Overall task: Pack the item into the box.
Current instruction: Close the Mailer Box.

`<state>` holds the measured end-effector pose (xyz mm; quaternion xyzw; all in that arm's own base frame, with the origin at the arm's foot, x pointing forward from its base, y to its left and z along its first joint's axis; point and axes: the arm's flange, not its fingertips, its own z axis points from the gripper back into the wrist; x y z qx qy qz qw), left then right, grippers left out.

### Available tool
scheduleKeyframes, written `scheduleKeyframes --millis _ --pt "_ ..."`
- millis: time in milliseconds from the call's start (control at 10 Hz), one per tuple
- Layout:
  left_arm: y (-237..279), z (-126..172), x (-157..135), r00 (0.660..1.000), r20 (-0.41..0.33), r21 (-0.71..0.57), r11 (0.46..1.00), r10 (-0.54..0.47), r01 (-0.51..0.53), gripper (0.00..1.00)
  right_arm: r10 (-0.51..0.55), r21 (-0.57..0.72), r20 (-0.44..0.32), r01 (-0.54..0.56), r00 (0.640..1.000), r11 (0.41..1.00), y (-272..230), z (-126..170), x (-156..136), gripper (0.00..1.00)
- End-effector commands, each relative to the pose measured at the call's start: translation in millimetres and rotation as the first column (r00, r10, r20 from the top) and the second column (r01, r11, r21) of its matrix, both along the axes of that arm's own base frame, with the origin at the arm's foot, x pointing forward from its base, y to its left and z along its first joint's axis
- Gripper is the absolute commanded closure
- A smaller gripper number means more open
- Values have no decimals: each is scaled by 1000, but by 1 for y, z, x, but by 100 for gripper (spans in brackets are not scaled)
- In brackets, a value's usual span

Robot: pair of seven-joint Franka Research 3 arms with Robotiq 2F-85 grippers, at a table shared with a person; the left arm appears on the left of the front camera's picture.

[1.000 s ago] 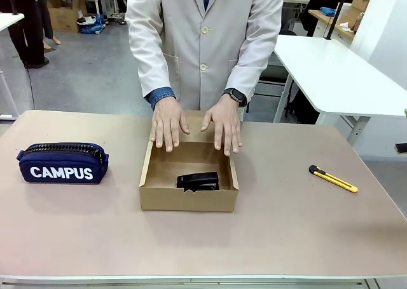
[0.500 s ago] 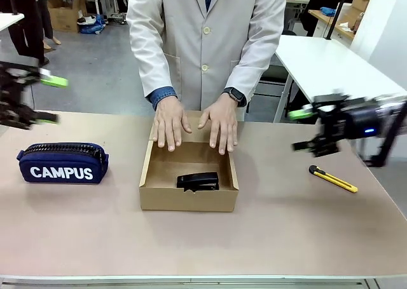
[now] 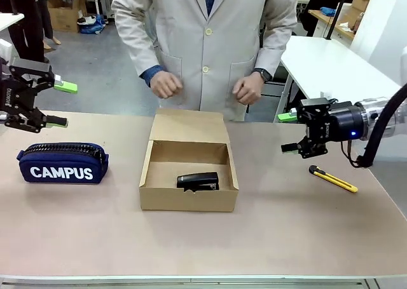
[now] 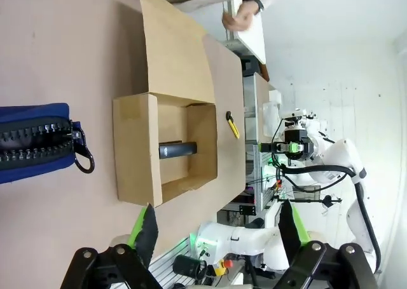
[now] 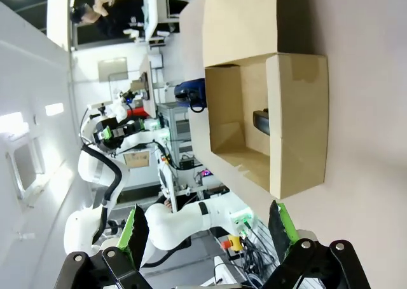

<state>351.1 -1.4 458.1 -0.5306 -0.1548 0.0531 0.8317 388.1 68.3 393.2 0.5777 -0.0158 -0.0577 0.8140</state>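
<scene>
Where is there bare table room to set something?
Bare: the wide table strip between box and near edge, the gap between pencil case and box, and that between box and utility knife. Crowded: the box, holding the stapler.

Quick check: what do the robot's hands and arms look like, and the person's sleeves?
Left hand and right hand: black, two-fingered, with green pads. The right one has a black wrist with a blue light, on a white arm with a black cable looping alongside. Person: beige coat sleeves, blue cuffs, dark watch.
</scene>
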Motion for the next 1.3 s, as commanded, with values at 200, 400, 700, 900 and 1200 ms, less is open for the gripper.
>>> scheduleKeyframes --millis 200,400,700,900,1200 --pt "-76 -45 75 955 246 33 986 -165 162 0 -41 -12 -5 41 999 999 31 -3 75 0" --pt "-102 -63 128 946 261 46 982 -190 185 0 7 -16 -47 -8 999 1000 54 -7 117 0" --pt "-98 -82 168 992 -130 94 995 -2 14 0 -74 -108 -87 65 993 992 83 -37 167 0" --pt "-110 -86 148 969 165 48 983 -182 176 0 -5 -44 -29 3 1000 999 69 -22 135 0" --pt "-106 -129 207 999 -11 8 999 -50 51 0 -79 -43 -120 74 990 996 70 -56 203 0"
